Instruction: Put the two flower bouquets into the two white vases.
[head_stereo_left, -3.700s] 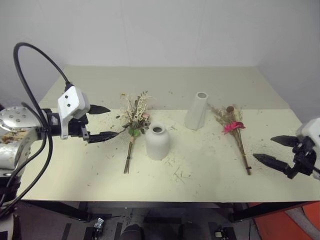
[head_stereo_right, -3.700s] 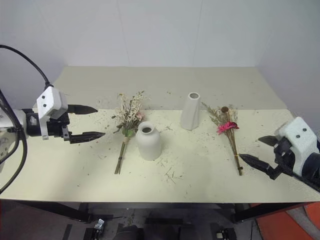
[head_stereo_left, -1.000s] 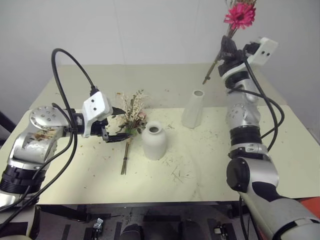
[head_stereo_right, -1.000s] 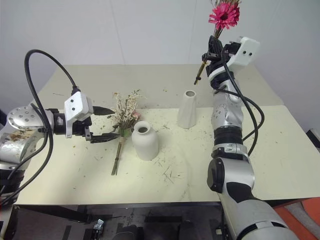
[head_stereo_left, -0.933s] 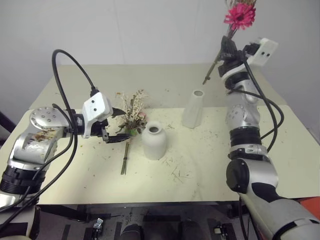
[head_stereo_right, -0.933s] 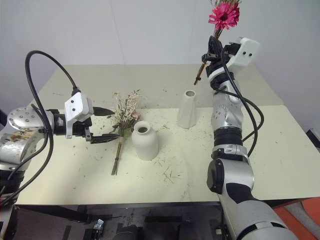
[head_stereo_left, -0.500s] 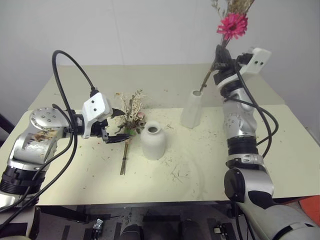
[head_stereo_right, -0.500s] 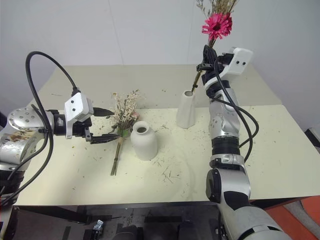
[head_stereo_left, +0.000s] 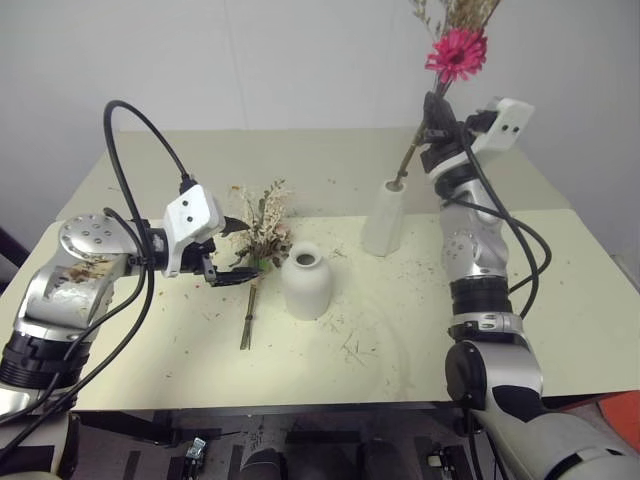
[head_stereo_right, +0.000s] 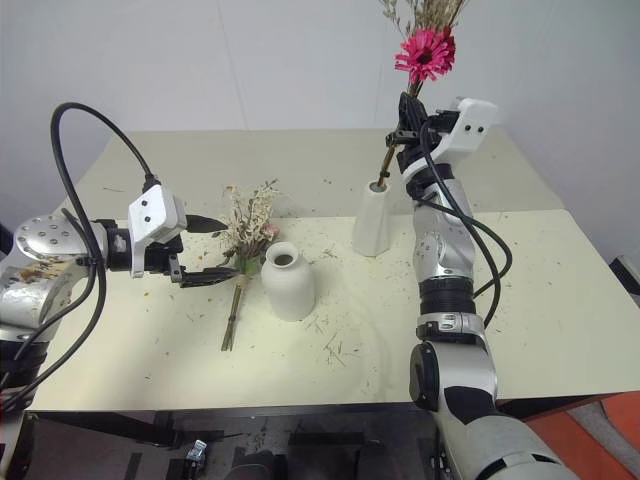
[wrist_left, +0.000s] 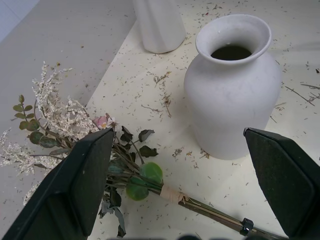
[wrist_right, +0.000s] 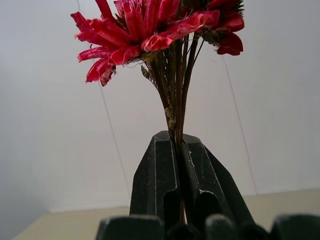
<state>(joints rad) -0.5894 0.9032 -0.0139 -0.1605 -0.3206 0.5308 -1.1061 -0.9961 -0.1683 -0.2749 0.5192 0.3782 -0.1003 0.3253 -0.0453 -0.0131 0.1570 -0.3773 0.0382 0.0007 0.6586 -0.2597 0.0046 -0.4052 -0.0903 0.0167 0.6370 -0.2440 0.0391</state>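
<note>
While neither bunch is fully seated yet, the job looks about half under way. From the head views, the right gripper (head_stereo_left: 432, 110) holds the magenta bouquet (head_stereo_left: 455, 52) upright with its jaws clamped on the stems, and the stem ends reach the mouth of the tall vase (head_stereo_left: 384, 217) at the back of the bench (head_stereo_left: 560, 310). Whether the tips are actually inside the neck I cannot tell. The pink bouquet (head_stereo_right: 245, 240) lies flat on the bench just left of the round vase (head_stereo_right: 287, 281), which stands empty. The left gripper (head_stereo_right: 205, 248) hovers with jaws wide apart on either side of that bunch, not closed on it.

Seen from the left wrist, the two spread fingers (wrist_left: 82, 186) frame the taped stems and green leaves of the pink bouquet, with the round vase close beside and the base of the tall vase behind; its top is cut off.

Seen from the right wrist, the fingers pinch the thin stems below the magenta flower; the vase underneath is hidden.
</note>
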